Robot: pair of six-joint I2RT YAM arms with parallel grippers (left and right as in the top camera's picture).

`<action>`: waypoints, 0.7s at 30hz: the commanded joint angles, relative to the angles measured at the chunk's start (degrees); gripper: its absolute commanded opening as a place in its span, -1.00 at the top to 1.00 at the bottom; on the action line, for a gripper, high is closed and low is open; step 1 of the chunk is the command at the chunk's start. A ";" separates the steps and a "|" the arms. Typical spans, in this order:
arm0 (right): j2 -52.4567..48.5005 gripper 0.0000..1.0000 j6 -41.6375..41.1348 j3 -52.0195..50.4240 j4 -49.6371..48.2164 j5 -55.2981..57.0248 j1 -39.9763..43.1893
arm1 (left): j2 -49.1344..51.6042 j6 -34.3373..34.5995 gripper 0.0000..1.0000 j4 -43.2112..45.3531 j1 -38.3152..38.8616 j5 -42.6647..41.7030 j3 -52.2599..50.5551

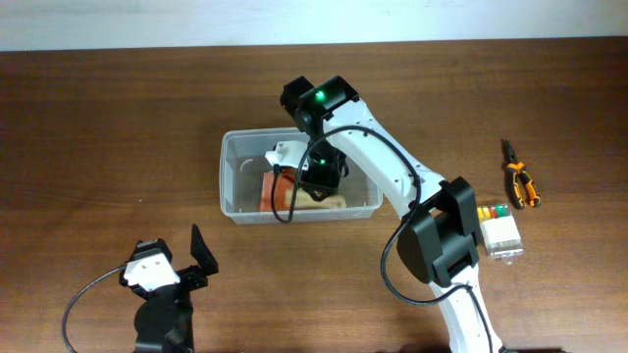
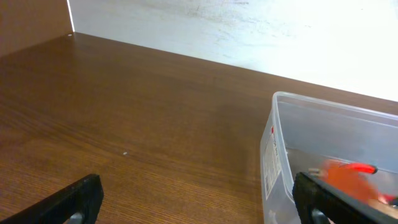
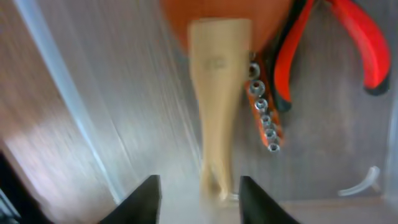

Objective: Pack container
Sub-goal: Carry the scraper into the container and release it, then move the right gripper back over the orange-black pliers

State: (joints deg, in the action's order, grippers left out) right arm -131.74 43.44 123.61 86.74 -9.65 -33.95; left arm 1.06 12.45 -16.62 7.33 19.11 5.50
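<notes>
Squarely at the centre of the bench (image 1: 98, 127) sits the container (image 1: 226, 181), a clear rimmed tub holding a wooden handle (image 3: 214, 112), red-handled pliers (image 3: 357, 43) and a socket strip (image 3: 264, 118). The right gripper (image 3: 199, 190) hangs inside it above the handle, jaws apart and clamped on nothing. The left gripper (image 2: 198, 190) waits at 7 o'clock of the tub, jaws wide apart and empty. Out toward 3 o'clock lie orange-handled pliers (image 1: 521, 184) and a small clear case (image 1: 502, 233). I judge the tub light and thin-walled, its sides likely to flex and its smooth plastic to slip. Loaded, it is bottom-heavy and may skid if nudged. The best hold looks to be the stiffer rim at a short end, pinched over the wall.
</notes>
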 commanded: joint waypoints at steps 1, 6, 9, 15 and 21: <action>-0.09 -0.04 -0.85 -0.17 -0.04 -3.17 -0.15 | -0.37 -0.50 -0.99 -0.09 0.17 0.20 -0.17; 0.31 -0.12 -4.04 0.35 0.76 -3.67 -0.11 | -0.37 -0.50 -0.98 -0.09 0.17 0.20 -0.17; 1.40 -0.12 -6.36 2.80 2.75 -3.17 0.63 | -0.37 -0.50 -0.98 -0.09 0.17 0.20 -0.17; 5.84 -0.14 -18.53 11.15 5.33 5.05 6.51 | -0.37 -0.50 -0.98 -0.09 0.17 0.20 -0.17; 10.60 -0.15 -24.98 16.70 8.50 5.46 18.95 | -0.37 -0.50 -0.98 -0.09 0.17 0.20 -0.17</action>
State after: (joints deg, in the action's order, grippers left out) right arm -126.45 24.21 137.25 94.24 -6.42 -21.91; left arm 1.06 12.45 -16.62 7.33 19.11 5.50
